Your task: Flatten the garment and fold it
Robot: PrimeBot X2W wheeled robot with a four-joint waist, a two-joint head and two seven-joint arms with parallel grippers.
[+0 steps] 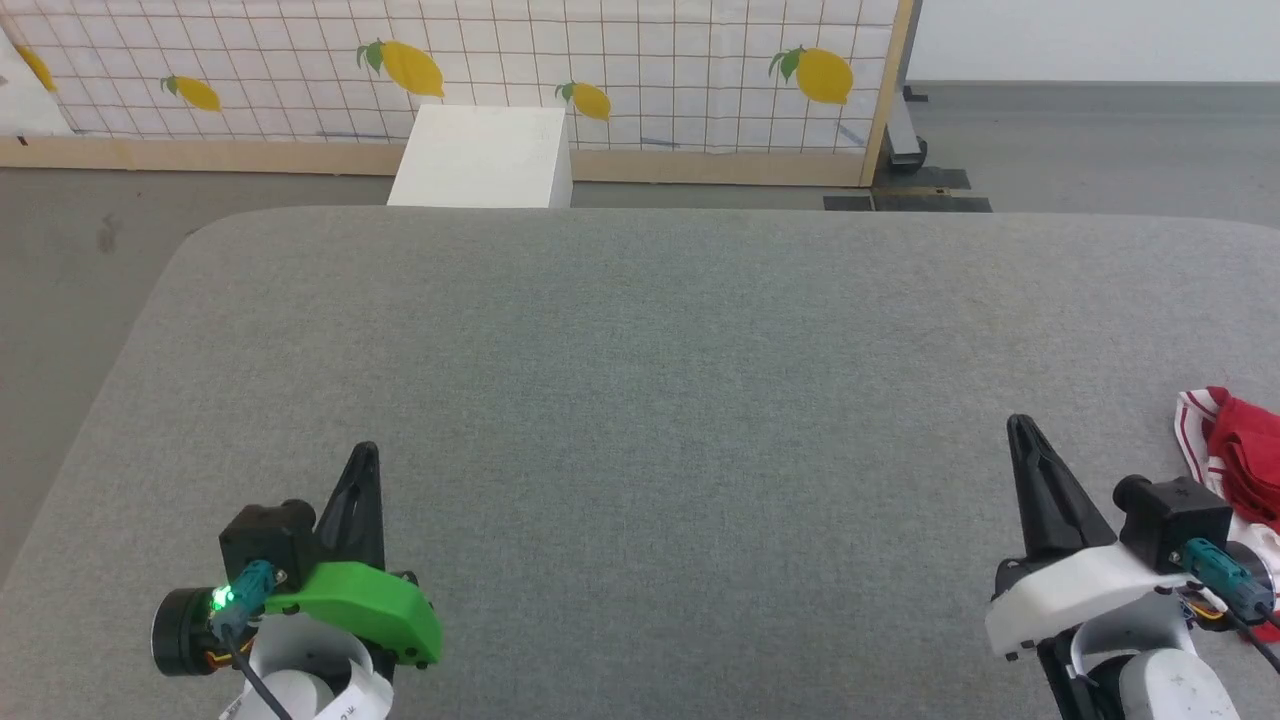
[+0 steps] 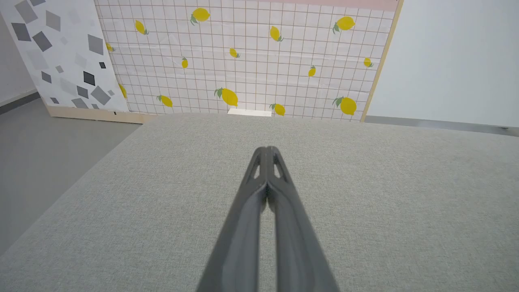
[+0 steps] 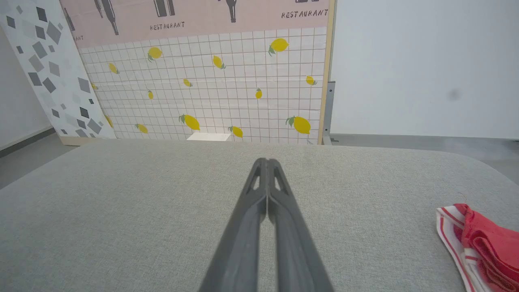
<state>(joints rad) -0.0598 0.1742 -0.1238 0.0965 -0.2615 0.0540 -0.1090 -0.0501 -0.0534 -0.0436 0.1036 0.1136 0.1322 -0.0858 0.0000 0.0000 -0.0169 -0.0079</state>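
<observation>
The garment [image 1: 1240, 455], bright red with red-and-white striped trim, lies bunched at the right edge of the grey table [image 1: 640, 380], partly cut off by the frame. In the right wrist view the garment [image 3: 484, 243] sits at the lower right. My right gripper [image 1: 1020, 428] is shut and empty, a little to the left of the garment and apart from it; its tips [image 3: 267, 162] are pressed together. My left gripper [image 1: 367, 455] is shut and empty near the table's front left, far from the garment; its tips [image 2: 267, 150] meet too.
A white box [image 1: 485, 155] stands on the floor beyond the table's far edge. Behind it runs a lemon-patterned panel [image 1: 600, 70] in a wooden frame. Grey floor [image 1: 70, 260] lies to the table's left.
</observation>
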